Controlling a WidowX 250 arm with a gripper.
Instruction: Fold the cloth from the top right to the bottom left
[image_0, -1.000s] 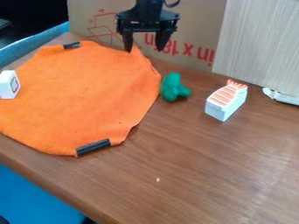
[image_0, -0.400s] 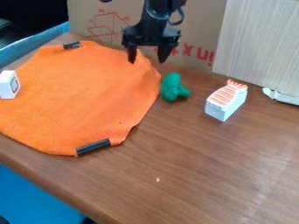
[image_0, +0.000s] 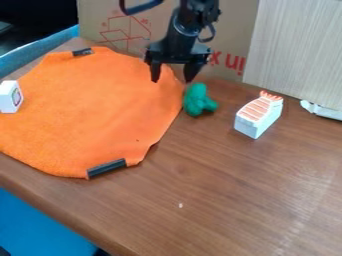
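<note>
The black gripper (image_0: 172, 81) hangs at the upper middle of the camera view, over the top right edge of the cloth. Its two fingers are spread apart with nothing held between them. The orange cloth (image_0: 93, 110) lies flat and unfolded on the left part of the wooden table, with a dark strip at its top edge and another at its bottom edge. Part of the cloth's upper right edge is behind the gripper's fingers.
Just right of the cloth sits a green toy (image_0: 198, 100). Farther right is a white block with an orange striped top (image_0: 258, 115). A small white box (image_0: 10, 96) stands at the cloth's left. Cardboard (image_0: 234, 30) rises behind the table (image_0: 227, 190).
The gripper has come down and a little to the right, from above the cloth's top corner to lower along its upper right edge. Its fingers stay apart; the cloth has not moved.
</note>
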